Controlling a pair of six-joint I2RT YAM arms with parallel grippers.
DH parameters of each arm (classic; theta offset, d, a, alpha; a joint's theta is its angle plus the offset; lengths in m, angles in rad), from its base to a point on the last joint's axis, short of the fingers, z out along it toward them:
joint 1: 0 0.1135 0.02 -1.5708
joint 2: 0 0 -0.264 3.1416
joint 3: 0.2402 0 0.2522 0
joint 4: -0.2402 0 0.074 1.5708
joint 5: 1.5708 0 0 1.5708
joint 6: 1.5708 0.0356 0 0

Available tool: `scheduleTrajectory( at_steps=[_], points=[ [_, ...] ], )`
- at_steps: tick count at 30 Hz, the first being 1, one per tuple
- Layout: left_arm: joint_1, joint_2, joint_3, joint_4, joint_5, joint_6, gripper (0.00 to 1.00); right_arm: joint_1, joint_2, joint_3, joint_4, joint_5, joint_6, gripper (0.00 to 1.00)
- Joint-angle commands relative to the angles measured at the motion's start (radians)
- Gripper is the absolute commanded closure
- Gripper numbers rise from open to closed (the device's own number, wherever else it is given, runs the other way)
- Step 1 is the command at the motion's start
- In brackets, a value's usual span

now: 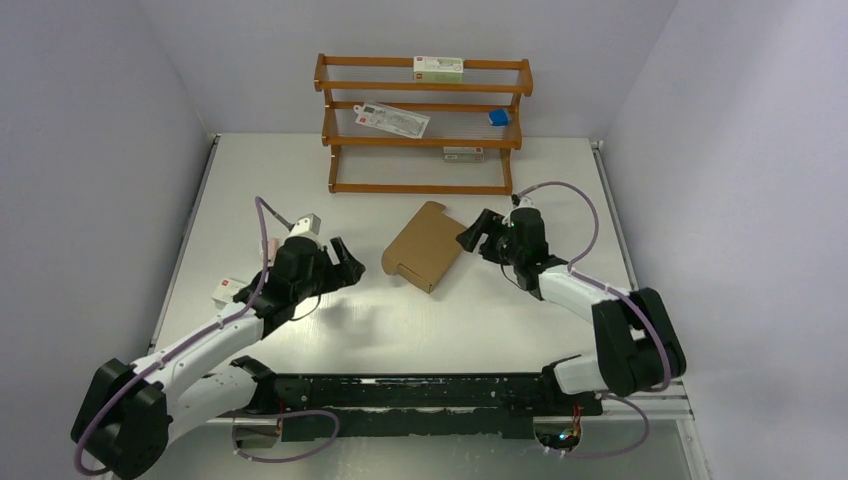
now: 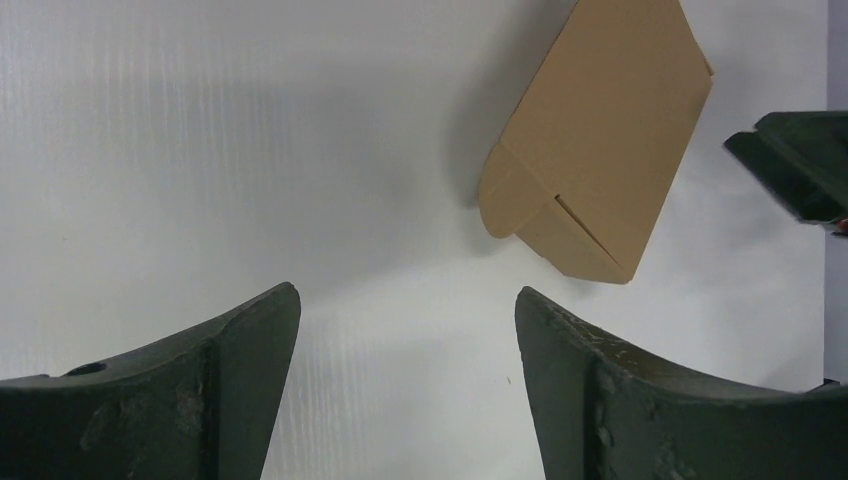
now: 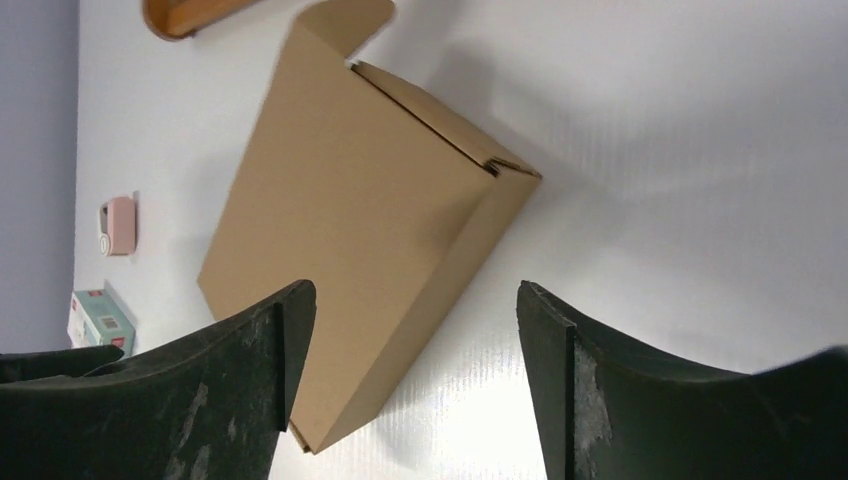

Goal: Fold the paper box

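Both jaws stand wide and empty beside the plain paper box (image 1: 424,248); carton (image 1: 438,66) print unreadable.

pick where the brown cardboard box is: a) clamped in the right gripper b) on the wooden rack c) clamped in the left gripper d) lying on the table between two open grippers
d: the paper box lies on the table between the open left gripper and open right gripper

Pale lavender walls (image 1: 100,120) enclose a white table (image 1: 260,170) with a wooden rack (image 1: 400,143) at its far edge.
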Motion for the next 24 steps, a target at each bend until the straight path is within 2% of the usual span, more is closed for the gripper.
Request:
scheduleTrajectory(
  at_steps=[1, 9, 15, 24],
  points=[
    [0.026, 0.060, 0.059, 0.121, 0.050, 0.023, 0.16, -0.016, 0.094, -0.013, 0.131, -0.097, 0.083, 0.21],
    [0.098, 0.180, 0.118, 0.172, 0.142, 0.036, 0.16, -0.015, 0.291, 0.080, 0.254, -0.346, 0.031, 0.17],
    [0.125, 0.230, 0.113, 0.196, 0.185, 0.035, 0.17, -0.004, 0.411, 0.138, 0.343, -0.543, 0.018, 0.21],
    [0.143, 0.226, 0.037, 0.244, 0.208, -0.002, 0.20, 0.072, 0.488, 0.256, 0.240, -0.646, -0.131, 0.24]
  ],
)
